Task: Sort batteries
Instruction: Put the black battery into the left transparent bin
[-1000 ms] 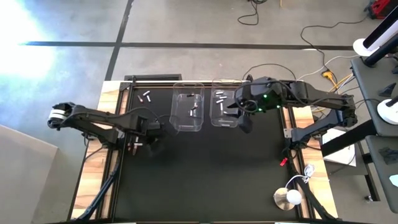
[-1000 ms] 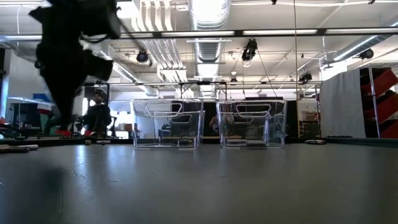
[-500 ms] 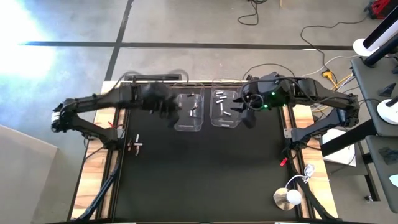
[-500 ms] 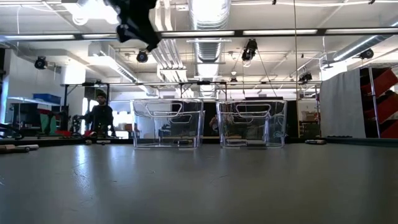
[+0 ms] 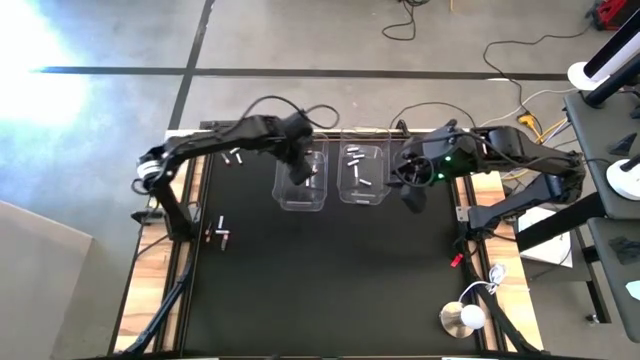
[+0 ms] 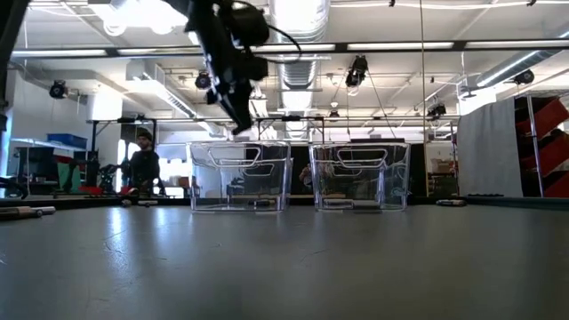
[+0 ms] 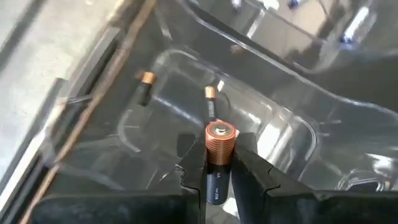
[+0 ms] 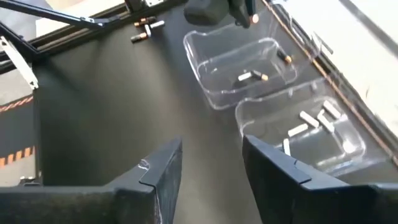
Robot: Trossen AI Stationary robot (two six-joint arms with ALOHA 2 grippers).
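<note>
High view: you have two clear plastic bins side by side at the far edge of the black desk (image 5: 320,290). Take the left clear bin (image 5: 302,180) as landmark. The left gripper (image 5: 297,160) hangs over it; two dark batteries already lie inside. The right clear bin (image 5: 362,175), just beside the landmark, holds several silvery-white batteries (image 5: 357,172). Unsorted: a few silvery batteries (image 5: 236,156) on the desk to the left of the landmark, and a small group of batteries (image 5: 220,234) further left and nearer the front edge. The right gripper (image 5: 412,192) sits beyond the right bin, on the side away from the landmark.

Low view: the left arm hangs just above the rim of the landmark bin (image 6: 238,174). The right arm does not show here.

Left wrist view: the left gripper is clamped on a dark copper-topped battery (image 7: 218,155), directly above the landmark bin's floor, where two more copper-tipped batteries (image 7: 210,102) lie.

Right wrist view: the right gripper's fingers (image 8: 161,171) stand apart and carry nothing, over bare desk short of both bins.

Judgement: sorting is about halfway. One drop is pending, and the two small loose groups are left.
</note>
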